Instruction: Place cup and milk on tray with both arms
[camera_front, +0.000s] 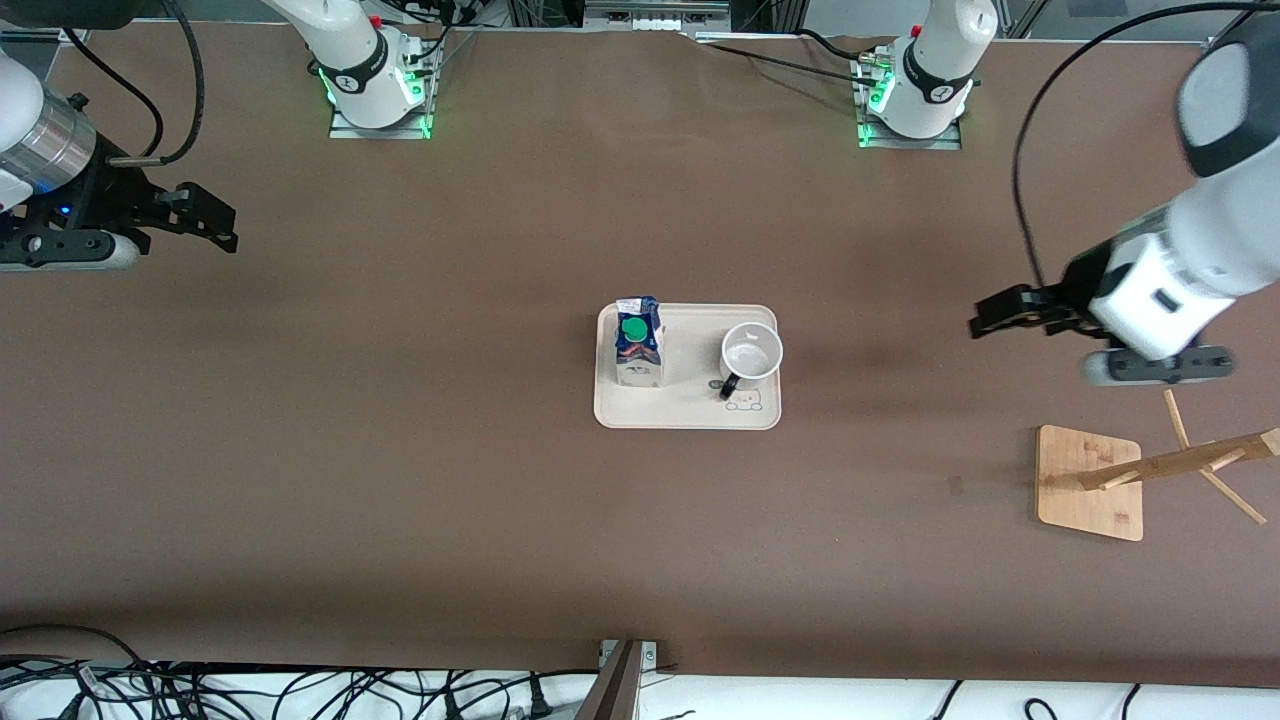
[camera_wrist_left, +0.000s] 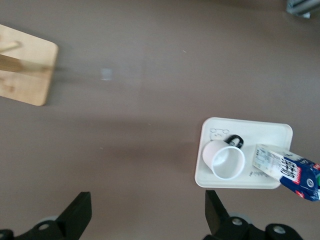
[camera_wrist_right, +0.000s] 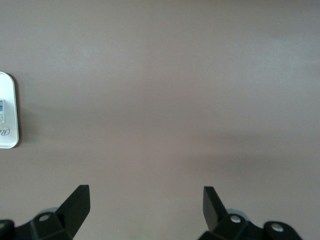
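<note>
- front view: high above the table (camera_front: 400, 450), facing the 2 robot bases.
- left wrist view: looks down from well above, sharing the tray (camera_wrist_left: 270, 131) with the front view.
- right wrist view: looks down on table, tray (camera_wrist_right: 9, 110) edge only.

The left arm comes from its base and bends out wide toward its own end of the table. The left gripper (camera_front: 985, 322) hangs up in the air, fingers wide apart, holding nothing. The right arm bends out toward its own end too. The right gripper (camera_front: 215, 222) is also up, fingers spread, empty.
</note>
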